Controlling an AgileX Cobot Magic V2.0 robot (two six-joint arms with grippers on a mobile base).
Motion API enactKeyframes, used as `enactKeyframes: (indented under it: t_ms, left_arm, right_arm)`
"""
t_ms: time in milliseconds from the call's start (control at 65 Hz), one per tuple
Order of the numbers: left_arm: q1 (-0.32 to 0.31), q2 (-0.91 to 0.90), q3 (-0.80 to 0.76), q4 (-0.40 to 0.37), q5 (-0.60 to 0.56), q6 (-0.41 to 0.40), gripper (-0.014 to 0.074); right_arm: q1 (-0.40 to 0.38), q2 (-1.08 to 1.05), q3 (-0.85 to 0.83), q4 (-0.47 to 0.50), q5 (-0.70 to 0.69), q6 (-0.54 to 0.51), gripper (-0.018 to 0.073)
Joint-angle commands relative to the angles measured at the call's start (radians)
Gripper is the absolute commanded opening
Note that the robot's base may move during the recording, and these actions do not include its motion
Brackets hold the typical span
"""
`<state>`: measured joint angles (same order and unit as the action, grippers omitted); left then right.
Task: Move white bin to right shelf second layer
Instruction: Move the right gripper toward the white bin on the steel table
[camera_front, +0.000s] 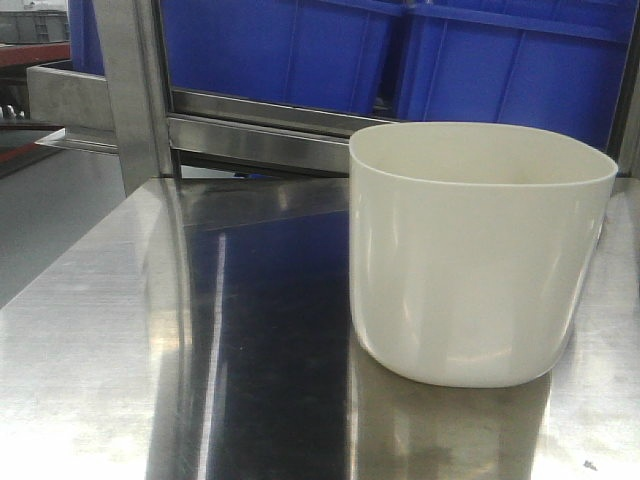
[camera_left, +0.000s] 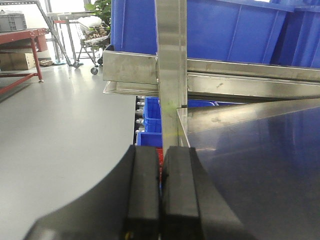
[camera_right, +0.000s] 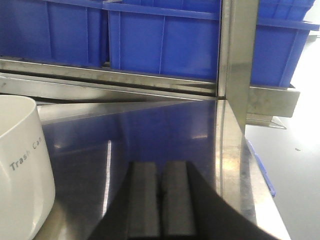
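Observation:
The white bin (camera_front: 478, 250) stands upright on the steel tabletop (camera_front: 150, 330), right of centre in the front view. In the right wrist view the white bin (camera_right: 20, 165) shows at the left edge, lettered "Trash Can". My right gripper (camera_right: 160, 172) is shut and empty over the tabletop, to the right of the bin and apart from it. My left gripper (camera_left: 161, 160) is shut with nothing in it, low by the table's left edge near a steel post (camera_left: 171, 65). The right shelf second layer is out of view.
Blue crates (camera_front: 400, 50) sit on a steel rack level (camera_front: 260, 130) behind the table. More blue crates (camera_left: 150, 125) lie below the table's left corner. A steel post (camera_right: 237, 55) rises at the table's right side. Grey floor, a red bench (camera_left: 20, 45) and a cart (camera_left: 92, 37) lie to the left.

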<state>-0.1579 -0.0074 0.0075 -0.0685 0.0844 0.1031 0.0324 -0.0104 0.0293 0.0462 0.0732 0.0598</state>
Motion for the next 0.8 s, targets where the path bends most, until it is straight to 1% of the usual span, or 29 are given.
enactKeyframes:
  t_ms: [0,369,646,785]
  left_arm:
    - [-0.001,-0.014,0.037,-0.005,-0.084,-0.004,0.0085]
    - [-0.001,-0.014,0.037,-0.005,-0.084,-0.004,0.0085]
    - [-0.001,-0.014,0.037,-0.005,-0.084,-0.004,0.0085]
    - [-0.001,-0.014,0.037,-0.005,-0.084,-0.004,0.0085]
  right_arm:
    - [-0.005,-0.02,-0.015,-0.009,-0.091,-0.009,0.0052]
    - [-0.005,-0.02,-0.015,-0.009,-0.102,-0.009,0.0052]
    - [-0.004,-0.02,-0.015,-0.009,-0.196,-0.007,0.0052]
    - [-0.004,-0.017,-0.016,-0.009,-0.214,0.006,0.0052]
